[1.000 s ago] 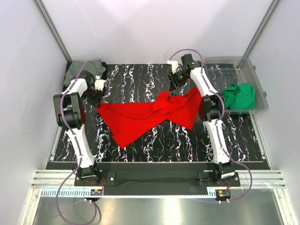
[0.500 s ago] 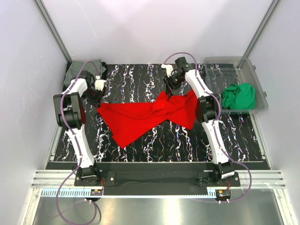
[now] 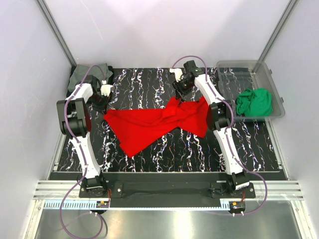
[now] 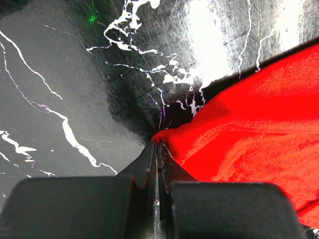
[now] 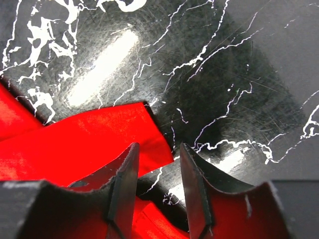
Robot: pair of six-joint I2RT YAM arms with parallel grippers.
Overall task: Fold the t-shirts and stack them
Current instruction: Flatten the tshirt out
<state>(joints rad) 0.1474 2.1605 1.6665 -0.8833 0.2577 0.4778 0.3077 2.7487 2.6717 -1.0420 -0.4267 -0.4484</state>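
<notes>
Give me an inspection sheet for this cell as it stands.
Surface: black marbled table, glare patches.
Job's things: red shirt crumpled mid-table, unfolded; green shirt bunched in bin; grey shirt folded at far left corner.
Clutter: nothing seen.
Grippers: left gripper shut on red shirt's corner; right gripper open over its far edge, holding nothing.
Cables: purple cables loop off bases, clear of cloth.
Surroundings: white walls, metal posts.

Pale lilac walls (image 3: 149,30), black white-veined tabletop (image 3: 164,154), metal corner posts (image 3: 54,30), shiny ledge (image 3: 164,221) in front, perhaps steel
</notes>
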